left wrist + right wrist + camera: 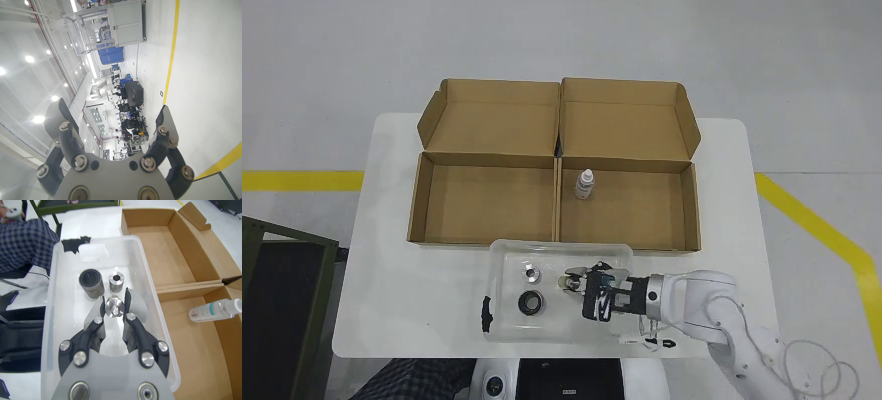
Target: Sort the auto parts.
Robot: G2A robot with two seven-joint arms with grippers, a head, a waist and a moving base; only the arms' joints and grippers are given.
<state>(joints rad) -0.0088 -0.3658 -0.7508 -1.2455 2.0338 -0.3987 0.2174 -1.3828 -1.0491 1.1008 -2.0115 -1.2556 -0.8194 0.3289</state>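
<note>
A clear plastic bin stands at the table's front edge with metal parts inside. My right gripper is above the bin, shut on a shiny stepped metal part held between its pads. In the top view, that gripper is at the bin's middle. Just beyond it stand a dark cylindrical bearing and a silver bushing with a hole. My left gripper is open, empty, and pointed out at the room, away from the table.
Two open cardboard boxes sit side by side behind the bin, the left box bare and the right box holding a small clear bottle. Black tape marks the bin's left end.
</note>
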